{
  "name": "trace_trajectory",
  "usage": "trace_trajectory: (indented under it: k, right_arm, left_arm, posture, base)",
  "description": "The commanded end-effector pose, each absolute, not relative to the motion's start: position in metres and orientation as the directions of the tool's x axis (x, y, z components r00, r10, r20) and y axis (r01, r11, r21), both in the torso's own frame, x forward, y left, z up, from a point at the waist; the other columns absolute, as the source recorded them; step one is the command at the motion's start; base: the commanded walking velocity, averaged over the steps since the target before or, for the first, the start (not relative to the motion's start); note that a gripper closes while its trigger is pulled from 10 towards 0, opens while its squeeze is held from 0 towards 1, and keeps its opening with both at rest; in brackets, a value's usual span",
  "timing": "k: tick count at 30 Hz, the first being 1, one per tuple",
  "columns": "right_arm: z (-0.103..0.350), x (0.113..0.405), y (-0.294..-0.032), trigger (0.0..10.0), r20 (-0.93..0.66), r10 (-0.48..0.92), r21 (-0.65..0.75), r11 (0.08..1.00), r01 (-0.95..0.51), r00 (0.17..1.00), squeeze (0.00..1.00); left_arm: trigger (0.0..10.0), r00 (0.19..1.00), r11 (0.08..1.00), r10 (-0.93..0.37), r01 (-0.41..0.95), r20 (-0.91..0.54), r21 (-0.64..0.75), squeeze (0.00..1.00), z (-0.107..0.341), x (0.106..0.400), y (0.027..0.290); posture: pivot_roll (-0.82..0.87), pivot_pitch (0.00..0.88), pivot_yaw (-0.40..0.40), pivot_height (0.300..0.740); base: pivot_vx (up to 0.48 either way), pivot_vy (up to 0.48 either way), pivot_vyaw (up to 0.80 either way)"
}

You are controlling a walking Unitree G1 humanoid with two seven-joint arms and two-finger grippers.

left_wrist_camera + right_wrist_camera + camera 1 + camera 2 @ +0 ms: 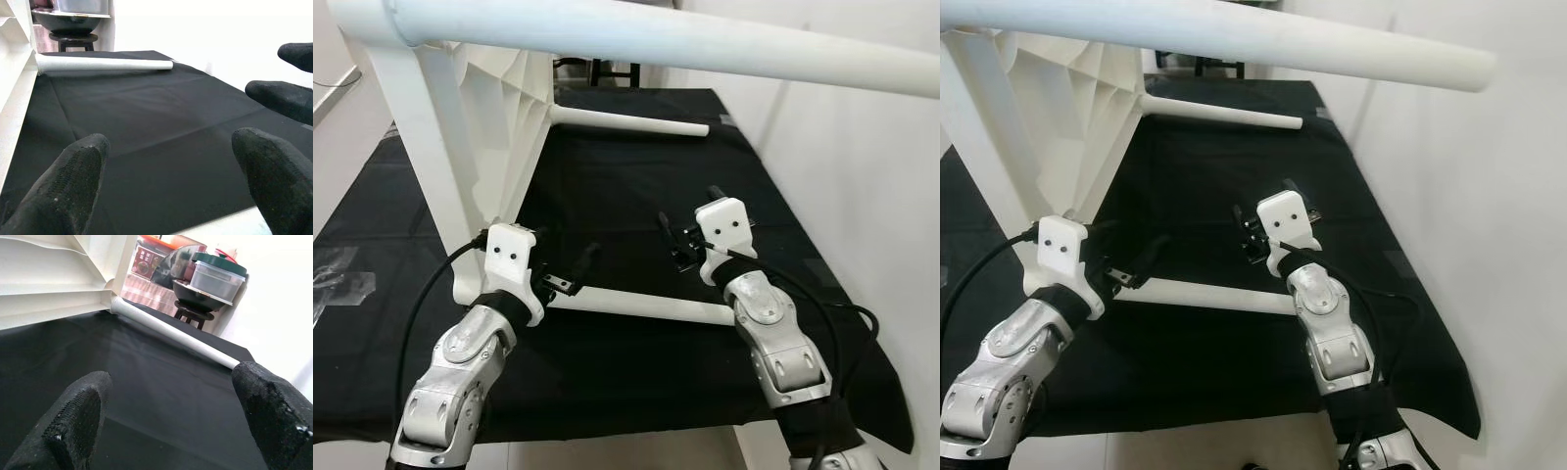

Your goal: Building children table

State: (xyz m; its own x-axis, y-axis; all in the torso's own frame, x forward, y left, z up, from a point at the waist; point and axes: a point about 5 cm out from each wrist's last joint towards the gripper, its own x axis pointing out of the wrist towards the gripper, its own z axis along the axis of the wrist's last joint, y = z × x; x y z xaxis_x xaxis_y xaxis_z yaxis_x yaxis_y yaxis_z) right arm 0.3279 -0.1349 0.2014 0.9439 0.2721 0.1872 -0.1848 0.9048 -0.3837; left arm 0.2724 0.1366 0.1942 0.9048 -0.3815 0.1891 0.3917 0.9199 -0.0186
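The white plastic table lies tipped on its side on the black cloth, its ribbed underside facing the wall, and serves here as the landmark. Three legs are already in their sockets: one sticks out from the far corner low over the cloth, one runs out from the near bottom corner along the cloth, and one projects overhead from the top corner. The left gripper hovers just by the near leg, close to where it meets the table, its fingers spread with nothing between them; the right gripper sits beyond that leg, further from the table, equally spread and empty. The table looks like light, hollow moulded plastic, stiff but smooth and probably slippery against the rubbery pads. A leg is best taken near its middle or nearer the socket, squeezing across the tube, since a hold at the free end would likely let it twist. The ribbed slab itself seems easier to steady by its edge than by a flat face.
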Motion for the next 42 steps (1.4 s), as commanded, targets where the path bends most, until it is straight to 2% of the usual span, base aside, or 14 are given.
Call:
trace_trajectory:
  k: [1,8,9,10,17,25,42]
  right_arm:
    - [0.200,0.325,-0.143,10.0,0.179,0.252,-0.396,0.903,-0.165,0.951,0.00]
    - [0.201,0.324,-0.152,10.0,0.183,0.236,-0.413,0.900,-0.143,0.954,0.00]
    - [0.202,0.323,-0.155,10.0,0.186,0.238,-0.429,0.893,-0.139,0.953,0.00]
    - [0.203,0.321,-0.157,10.0,0.194,0.246,-0.453,0.881,-0.136,0.950,0.00]
    - [0.211,0.306,-0.163,10.0,0.244,0.276,-0.485,0.865,-0.130,0.930,0.00]
    - [0.211,0.292,-0.159,10.0,0.261,0.291,-0.481,0.866,-0.137,0.920,0.00]
    - [0.215,0.290,-0.160,10.0,0.267,0.297,-0.500,0.856,-0.132,0.917,0.00]
  left_arm:
    - [10.0,0.908,0.919,-0.387,0.394,0.160,-0.018,0.00,0.185,0.265,0.134]
    - [10.0,0.913,0.920,-0.387,0.392,0.132,-0.015,0.00,0.177,0.250,0.134]
    - [7.5,0.915,0.922,-0.384,0.388,0.124,-0.010,0.00,0.175,0.246,0.135]
    - [0.0,0.922,0.928,-0.367,0.372,0.120,-0.023,0.00,0.172,0.243,0.139]
    - [0.0,0.935,0.940,-0.335,0.341,0.117,-0.034,0.00,0.169,0.239,0.149]
    - [0.0,0.937,0.942,-0.328,0.335,0.119,-0.040,0.00,0.169,0.238,0.151]
    - [0.0,0.934,0.936,-0.340,0.348,0.111,-0.057,0.00,0.167,0.234,0.151]
  posture:
    - [0.02,0.164,-0.078,0.740]
    - [0.03,0.164,-0.079,0.740]
    - [0.03,0.164,-0.080,0.740]
    - [0.03,0.162,-0.080,0.740]
    - [0.02,0.161,-0.078,0.740]
    - [0.01,0.162,-0.069,0.740]
    - [0.01,0.166,-0.070,0.740]
  base:
    - [0.000,0.000,0.00]
    - [0.000,0.000,0.00]
    - [0.000,0.000,0.00]
    - [0.000,0.000,0.00]
    - [0.000,0.000,0.00]
    - [0.000,0.000,0.00]
    - [0.000,0.000,0.00]
